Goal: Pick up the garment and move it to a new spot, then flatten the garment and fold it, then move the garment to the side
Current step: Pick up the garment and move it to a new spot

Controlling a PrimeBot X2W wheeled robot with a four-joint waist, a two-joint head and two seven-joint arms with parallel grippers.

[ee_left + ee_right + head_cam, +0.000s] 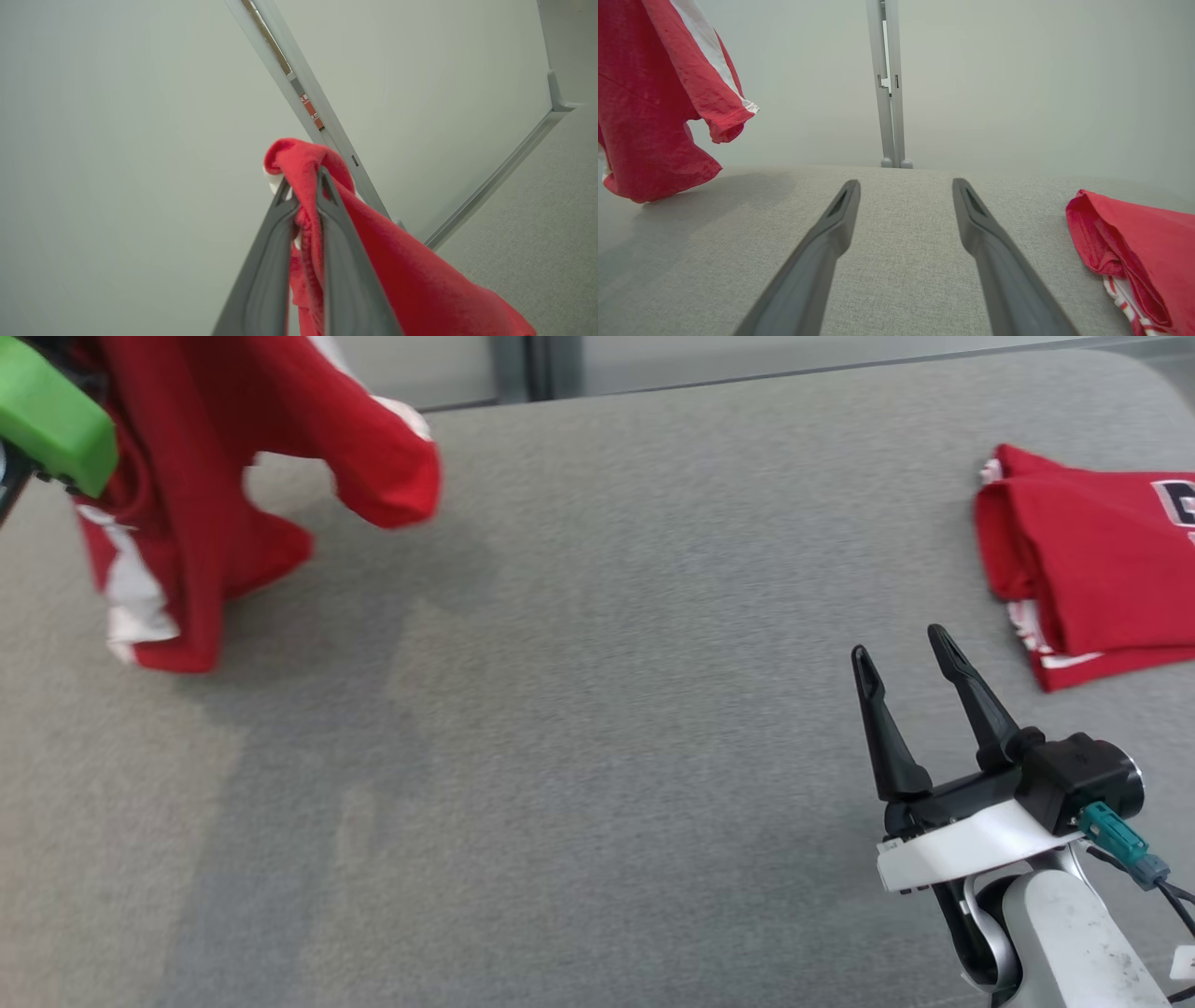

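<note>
Left gripper (302,182) clamps the garment (187,504), hanging lengthwise toward the table (597,709); right gripper (904,651), jaws apart, sits well to its right.

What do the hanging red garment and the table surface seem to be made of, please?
The hanging red garment looks like soft matte cotton jersey: limp drape, stitched hems. The table surface seems matte woven grey fabric, its fine weave visible.
</note>
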